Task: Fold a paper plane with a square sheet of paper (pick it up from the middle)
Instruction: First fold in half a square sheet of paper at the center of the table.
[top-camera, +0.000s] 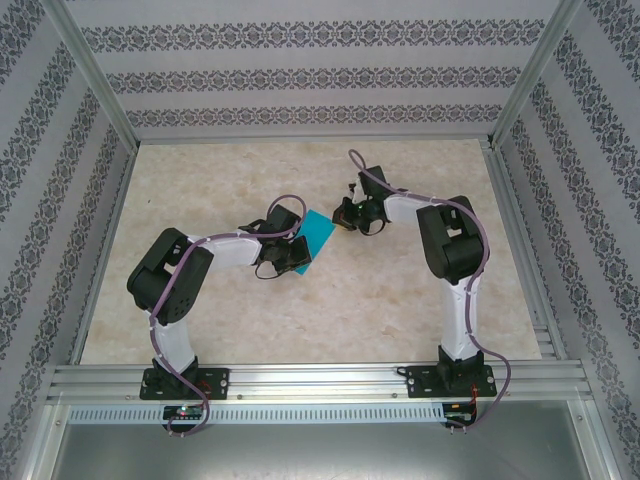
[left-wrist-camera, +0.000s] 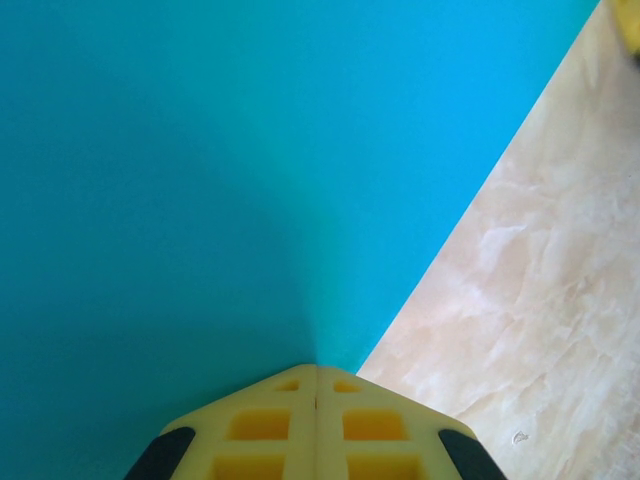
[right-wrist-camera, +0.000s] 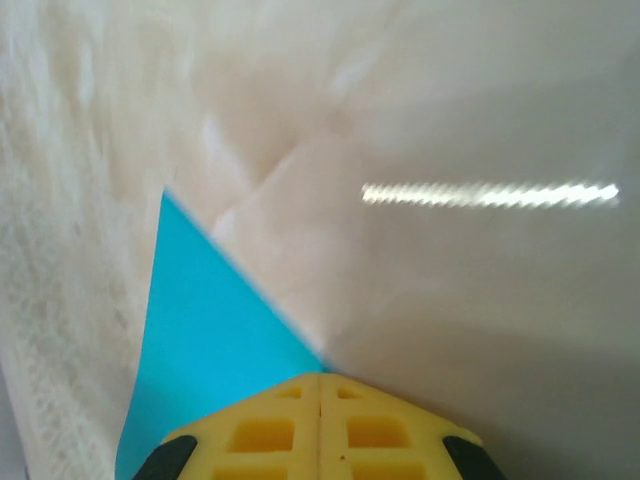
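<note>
The turquoise-blue sheet of paper (top-camera: 317, 238) lies between my two grippers on the middle of the table, partly hidden by the left wrist. My left gripper (top-camera: 297, 244) holds its left side. In the left wrist view the yellow jaws (left-wrist-camera: 317, 368) are pressed together, and the blue paper (left-wrist-camera: 220, 180) spreads out from their seam with a faint crease line. My right gripper (top-camera: 342, 216) meets the paper's upper right corner. In the right wrist view its jaws (right-wrist-camera: 320, 376) are shut, and a blue wedge of paper (right-wrist-camera: 205, 320) runs out from their tip to the left.
The marbled beige table (top-camera: 330, 320) lies under both arms. Patterned walls and aluminium rails (top-camera: 310, 380) close it in on all sides. Both arm bases stand at the near edge.
</note>
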